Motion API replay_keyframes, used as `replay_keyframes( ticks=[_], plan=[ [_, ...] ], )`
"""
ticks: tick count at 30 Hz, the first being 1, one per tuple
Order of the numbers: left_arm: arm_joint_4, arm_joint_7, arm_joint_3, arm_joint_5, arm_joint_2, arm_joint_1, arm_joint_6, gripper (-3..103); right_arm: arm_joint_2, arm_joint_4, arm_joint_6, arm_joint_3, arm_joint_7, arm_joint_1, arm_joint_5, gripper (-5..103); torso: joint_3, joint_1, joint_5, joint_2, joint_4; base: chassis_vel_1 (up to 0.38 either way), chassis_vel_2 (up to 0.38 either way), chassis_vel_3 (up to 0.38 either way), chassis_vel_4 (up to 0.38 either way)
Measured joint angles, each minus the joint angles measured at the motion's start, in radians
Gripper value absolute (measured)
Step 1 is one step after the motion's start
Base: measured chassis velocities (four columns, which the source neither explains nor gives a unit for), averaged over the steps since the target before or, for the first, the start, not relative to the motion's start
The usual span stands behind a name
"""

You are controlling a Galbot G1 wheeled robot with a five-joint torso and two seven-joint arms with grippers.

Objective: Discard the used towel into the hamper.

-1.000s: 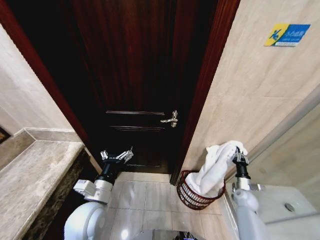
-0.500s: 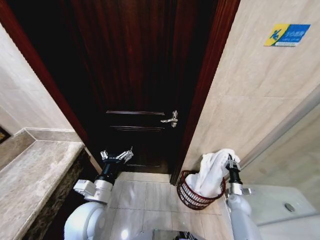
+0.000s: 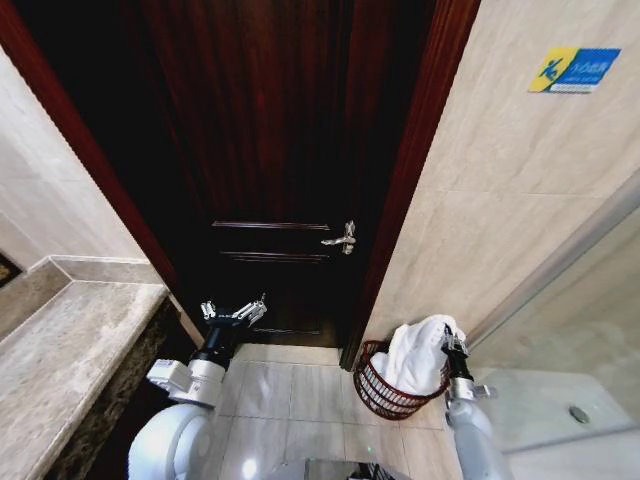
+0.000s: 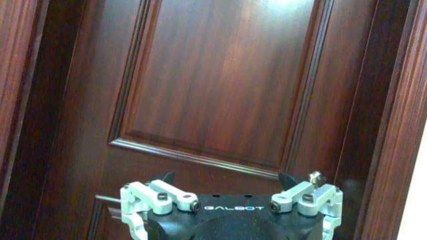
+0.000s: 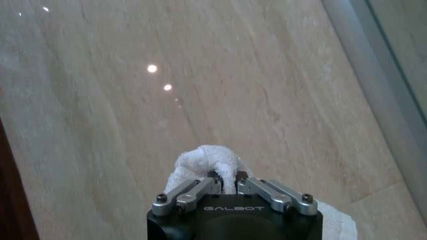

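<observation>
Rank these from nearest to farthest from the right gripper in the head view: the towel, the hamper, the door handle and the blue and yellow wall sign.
1. towel: clamped in the right gripper, draped into the basket.
2. hamper: on the floor just below and to its left.
3. door handle: higher up on the dark door.
4. blue and yellow wall sign: high on the tiled wall.

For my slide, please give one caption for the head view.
Right pincer shut on white towel draped into the hamper; left pincer open near the door.
</observation>
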State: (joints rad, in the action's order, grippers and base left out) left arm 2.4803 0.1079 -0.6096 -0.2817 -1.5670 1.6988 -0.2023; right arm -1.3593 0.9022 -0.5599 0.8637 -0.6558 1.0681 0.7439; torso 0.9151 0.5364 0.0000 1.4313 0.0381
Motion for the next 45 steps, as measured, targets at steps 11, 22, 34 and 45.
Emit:
replay_keyframes(
  ticks=[11,22,34,45],
  plan=[
    [0.0,0.0,0.0,0.0,0.0,0.0,0.0,100,0.021,-0.185,-0.023,-0.008,-0.028,-0.063,-0.059,8,0.0,0.0,0.0001,0.0,0.0,0.0,0.0,0.0,0.0],
    [0.0,0.0,0.0,0.0,0.0,0.0,0.0,100,0.03,-0.415,-0.042,0.005,-0.05,-0.159,-0.162,8,0.0,0.0,0.0001,0.0,0.0,0.0,0.0,0.0,0.0],
    [0.0,0.0,0.0,0.0,0.0,0.0,0.0,100,0.033,-0.543,0.002,0.022,0.046,-0.226,-0.389,8,0.0,0.0,0.0001,0.0,-0.0001,0.0,0.0,0.0,0.0],
    [0.0,0.0,0.0,0.0,0.0,0.0,0.0,100,0.038,-0.635,0.05,0.038,0.148,-0.295,-0.608,8,0.0,0.0,0.0001,0.0,0.0001,0.0,0.0,0.0,0.0]
  ],
)
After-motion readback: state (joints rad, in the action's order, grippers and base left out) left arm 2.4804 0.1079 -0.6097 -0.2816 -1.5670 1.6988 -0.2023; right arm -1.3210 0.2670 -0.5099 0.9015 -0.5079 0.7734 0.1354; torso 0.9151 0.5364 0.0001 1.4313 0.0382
